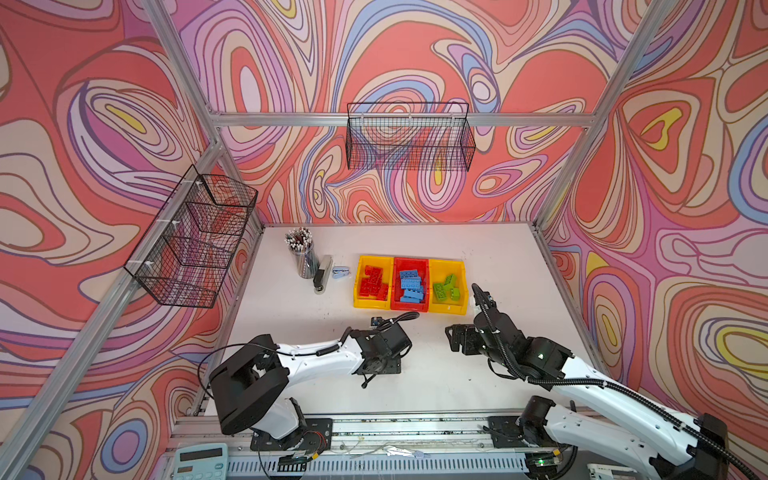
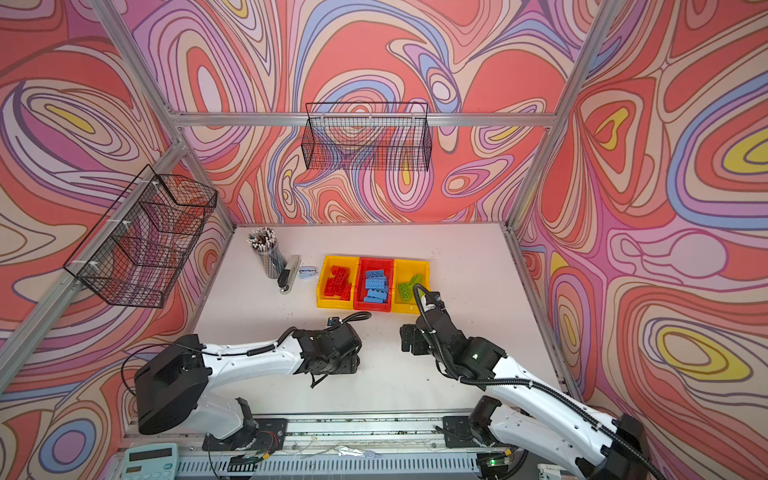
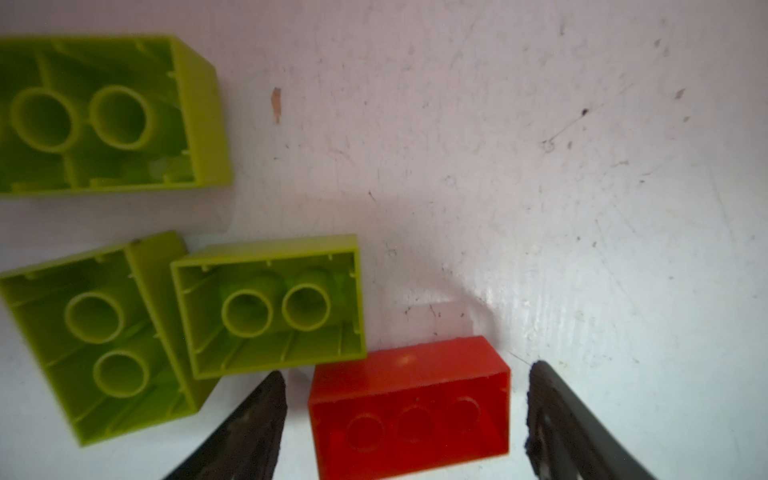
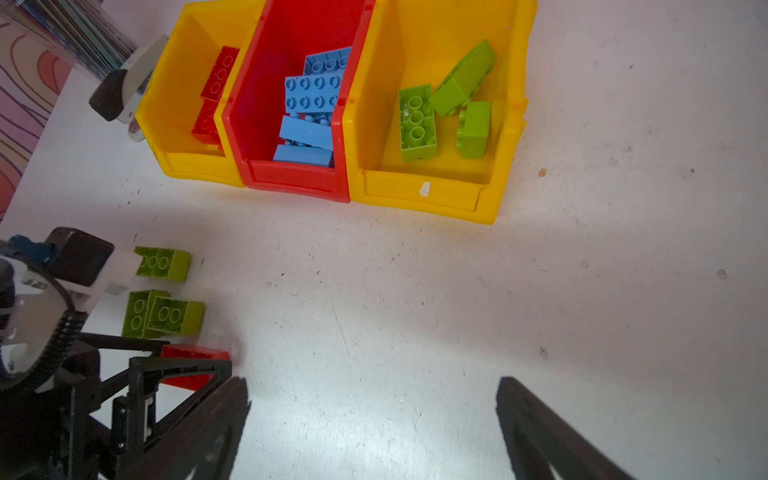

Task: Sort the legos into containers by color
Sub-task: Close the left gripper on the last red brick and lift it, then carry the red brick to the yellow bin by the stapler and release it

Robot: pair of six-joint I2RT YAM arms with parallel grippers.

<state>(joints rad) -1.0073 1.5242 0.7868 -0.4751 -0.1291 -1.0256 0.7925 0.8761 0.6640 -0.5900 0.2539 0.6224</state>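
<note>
Your left gripper (image 3: 407,370) is open, fingers straddling the red brick (image 3: 409,415) with a gap each side, so nothing's held. Three green bricks (image 3: 270,303) sit just beyond one fingertip. Your right gripper (image 4: 374,386) is spread wide and empty over bare table (image 4: 415,291), bins (image 4: 419,195) out ahead of its fingers.

In a top view the left arm (image 1: 316,357) reaches from the lower left toward the centre, with its wrist bent down. The right arm (image 1: 602,395) comes in from the lower right. The left gripper (image 3: 405,372) has its jaws well apart, and the right gripper (image 4: 372,382) is spread wide too.
</note>
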